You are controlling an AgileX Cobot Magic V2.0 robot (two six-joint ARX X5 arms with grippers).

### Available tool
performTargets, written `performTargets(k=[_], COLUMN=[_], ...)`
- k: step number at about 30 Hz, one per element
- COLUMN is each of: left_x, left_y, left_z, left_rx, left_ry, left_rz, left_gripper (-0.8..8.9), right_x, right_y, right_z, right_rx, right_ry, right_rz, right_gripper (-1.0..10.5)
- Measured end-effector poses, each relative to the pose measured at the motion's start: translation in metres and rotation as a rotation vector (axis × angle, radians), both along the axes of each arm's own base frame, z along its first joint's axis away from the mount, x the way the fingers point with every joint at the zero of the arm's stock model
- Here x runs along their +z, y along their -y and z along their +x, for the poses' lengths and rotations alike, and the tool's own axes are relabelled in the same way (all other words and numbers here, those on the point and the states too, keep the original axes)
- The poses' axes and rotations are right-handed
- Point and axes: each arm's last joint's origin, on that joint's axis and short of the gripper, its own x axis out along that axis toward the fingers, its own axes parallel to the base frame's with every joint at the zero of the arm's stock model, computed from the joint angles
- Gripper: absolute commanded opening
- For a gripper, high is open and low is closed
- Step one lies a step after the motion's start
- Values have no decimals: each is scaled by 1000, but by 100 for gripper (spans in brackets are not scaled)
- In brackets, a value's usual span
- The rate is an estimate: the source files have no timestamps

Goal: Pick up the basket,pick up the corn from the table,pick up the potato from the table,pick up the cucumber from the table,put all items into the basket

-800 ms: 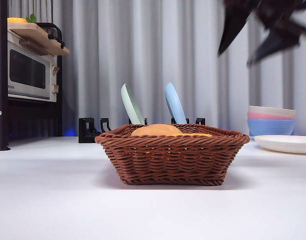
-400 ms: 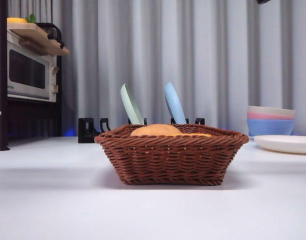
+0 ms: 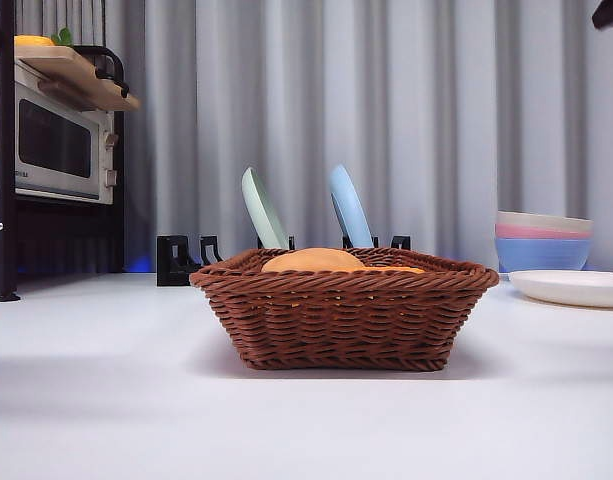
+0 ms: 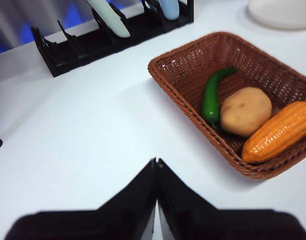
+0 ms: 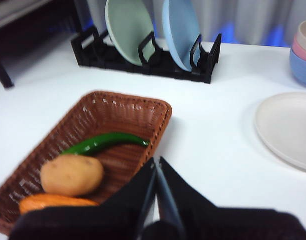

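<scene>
front view: we see only the potato (image 3: 314, 261) above the basket (image 3: 344, 320) rim; wrist views add the cucumber (image 4: 212, 95) and the corn (image 4: 278, 132) inside. we note the left gripper (image 4: 156, 162) and right gripper (image 5: 156, 161) closed, empty.

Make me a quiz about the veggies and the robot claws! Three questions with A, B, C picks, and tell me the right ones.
1. Where is the potato?
A. on the table
B. in the basket, between the cucumber and the corn
C. on the white plate

2. How many plates stand in the black rack?
A. two
B. four
C. none

3. How is the left claw?
A. holding the corn
B. wide open
C. shut, holding nothing

Answers: 1 B, the left wrist view shows it lying between them; 2 A, one green and one blue; 3 C, its jaws meet above the bare table.
</scene>
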Motion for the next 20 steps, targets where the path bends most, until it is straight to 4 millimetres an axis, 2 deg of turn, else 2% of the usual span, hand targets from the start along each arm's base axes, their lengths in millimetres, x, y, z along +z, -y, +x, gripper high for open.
performTargets(k=[14,17,20], left_x=[-4,-4,5], left_y=[2,-3,-13], left_z=[3,-3,-14], left_rx=[5,6,20], left_ry=[-38,-41,36], left_rz=[16,26,-30], left_gripper=[-1,-1,-1], right_x=[0,0,0], right_y=[0,0,0], right_z=[0,0,0], right_rx=[-14,-14,-14], right_ry=[-16,-16,-16], right_rz=[37,37,37], right_gripper=[2,2,2])
